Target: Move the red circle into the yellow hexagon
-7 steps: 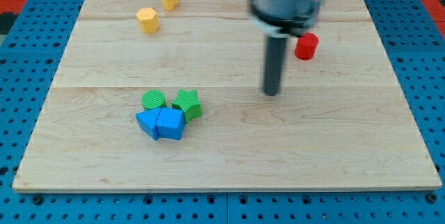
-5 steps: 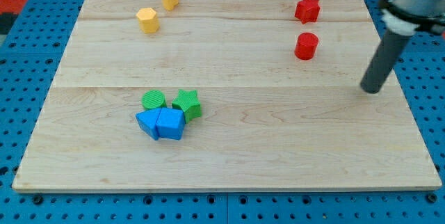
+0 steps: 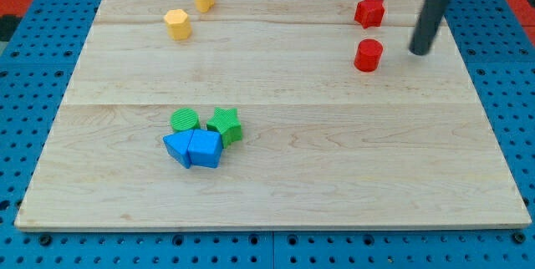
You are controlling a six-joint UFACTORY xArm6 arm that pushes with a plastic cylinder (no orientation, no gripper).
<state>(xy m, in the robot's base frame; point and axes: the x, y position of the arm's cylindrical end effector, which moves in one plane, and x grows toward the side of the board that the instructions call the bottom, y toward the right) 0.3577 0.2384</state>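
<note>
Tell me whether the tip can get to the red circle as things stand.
Probably yes. My tip sits just to the view's right of the red circle, with bare board between them; the red star lies above, off that line.

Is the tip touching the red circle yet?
Apart. The camera view shows bare wood between my tip and the red circle; the tip stands to the circle's right in the view.

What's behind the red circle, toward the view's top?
The red star sits beyond the red circle, apart from it, with bare board between. My tip stands to the circle's right, not touching. Nothing hides that area; the circle's far face itself is unseen.
</note>
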